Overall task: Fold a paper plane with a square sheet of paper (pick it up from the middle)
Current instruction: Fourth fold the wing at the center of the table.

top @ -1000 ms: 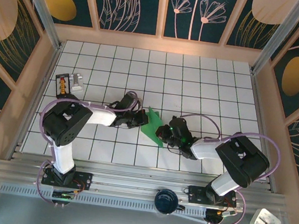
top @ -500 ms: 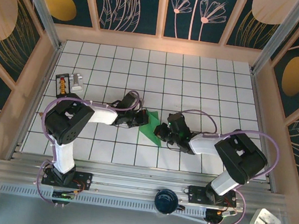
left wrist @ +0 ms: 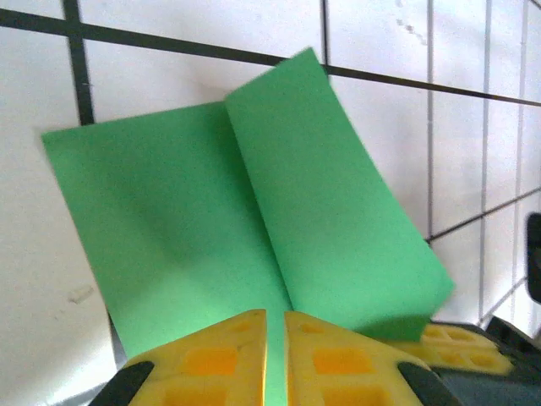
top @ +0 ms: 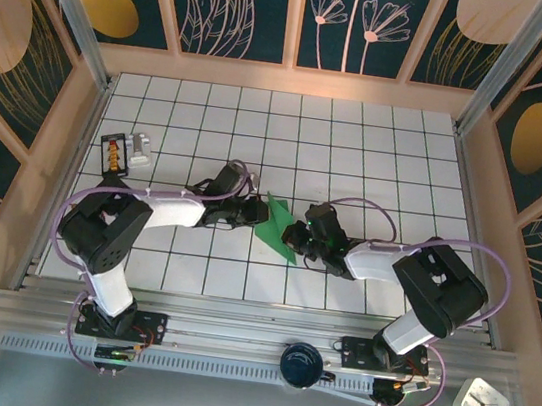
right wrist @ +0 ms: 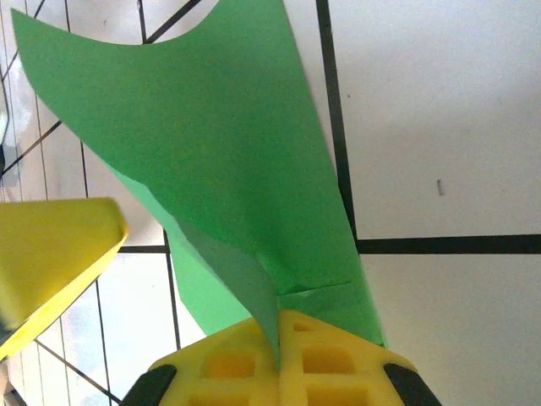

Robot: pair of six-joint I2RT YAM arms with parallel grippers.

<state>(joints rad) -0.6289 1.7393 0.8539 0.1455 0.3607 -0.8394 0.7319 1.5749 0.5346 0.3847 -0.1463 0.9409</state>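
Mid-fold step. Paper [top: 277,230] sits between the two arms at mid-worktop [top: 358,155], part-creased and one flap lifted. Left tool [left wrist: 275,331] is slightly open over the paper at its centre crease; right tool [right wrist: 279,351] pinches the opposite edge. Next, judged: align the edges, then press the crease flat.
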